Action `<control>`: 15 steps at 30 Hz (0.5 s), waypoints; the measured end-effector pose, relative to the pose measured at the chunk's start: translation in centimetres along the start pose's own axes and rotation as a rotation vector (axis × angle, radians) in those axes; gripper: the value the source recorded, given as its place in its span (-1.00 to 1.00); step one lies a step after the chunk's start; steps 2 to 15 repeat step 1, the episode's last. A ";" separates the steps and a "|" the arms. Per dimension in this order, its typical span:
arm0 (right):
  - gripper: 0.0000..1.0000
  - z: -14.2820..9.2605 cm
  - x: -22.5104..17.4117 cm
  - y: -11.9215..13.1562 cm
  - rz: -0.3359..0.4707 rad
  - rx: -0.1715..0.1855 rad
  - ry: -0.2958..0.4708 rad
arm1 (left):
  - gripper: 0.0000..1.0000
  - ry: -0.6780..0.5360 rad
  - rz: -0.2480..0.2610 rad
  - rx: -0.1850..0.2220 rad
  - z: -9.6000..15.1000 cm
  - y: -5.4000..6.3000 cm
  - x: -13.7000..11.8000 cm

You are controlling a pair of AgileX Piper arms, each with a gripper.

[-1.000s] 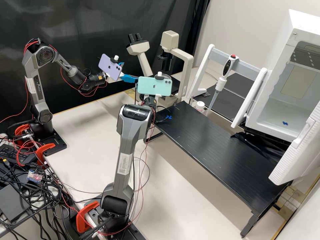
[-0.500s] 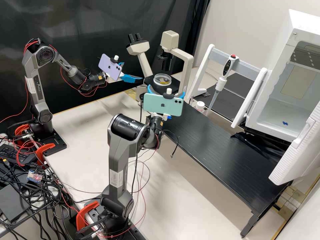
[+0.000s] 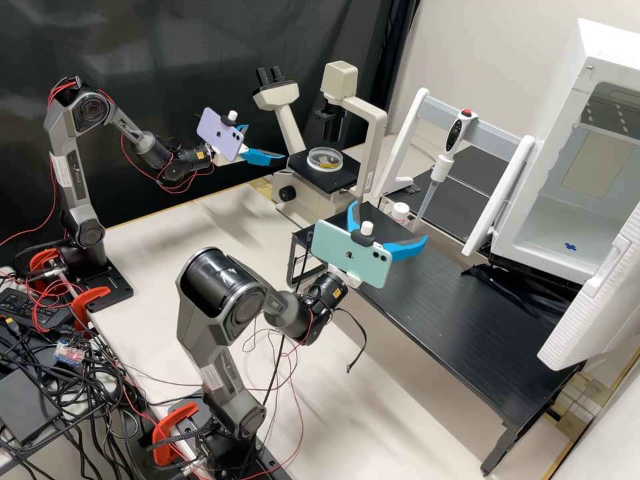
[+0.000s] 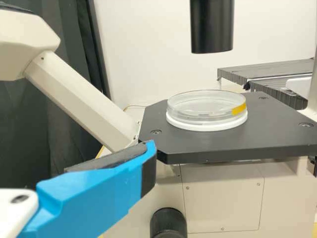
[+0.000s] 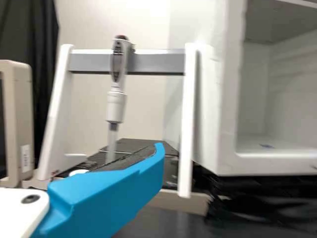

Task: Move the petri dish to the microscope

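The petri dish (image 4: 205, 111) sits flat on the black stage (image 3: 343, 181) of a cream microscope (image 3: 301, 200), below the black tube (image 4: 212, 27) that hangs over the stage. The dish is clear and round, with a yellow strip on its side and a white ring around its base.

In the high view, the left claw (image 3: 266, 143) hangs just left of the microscope's stage, its two blue fingers apart with nothing between them. The dish lies beyond the fingertips, near the claw but not touching it. In the left wrist view, one blue finger (image 4: 99, 186) with a dark pad is nearer the camera than the microscope's stage, and the dish rests past its tip.

The right claw (image 3: 389, 221) is in front of the microscope and to its right, over the black bench (image 3: 440, 313). Its fingers are spread wide and hold nothing. The dish is well apart from it, back on the microscope.

To the right of the microscope, a white stand (image 3: 408, 127) holds an upright pipette (image 3: 455, 137). Farther right of the microscope is a white cabinet (image 3: 560, 87) with its door (image 3: 600, 313) open.
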 end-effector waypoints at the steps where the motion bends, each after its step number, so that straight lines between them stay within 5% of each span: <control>1: 1.00 0.3 -0.2 0.2 0.008 0.007 -0.013 | 1.00 0.000 0.000 0.000 0.0 0.0 0.0; 15: 1.00 0.3 -0.2 0.2 0.008 0.007 -0.013 | 1.00 0.000 0.000 0.000 0.0 0.0 0.0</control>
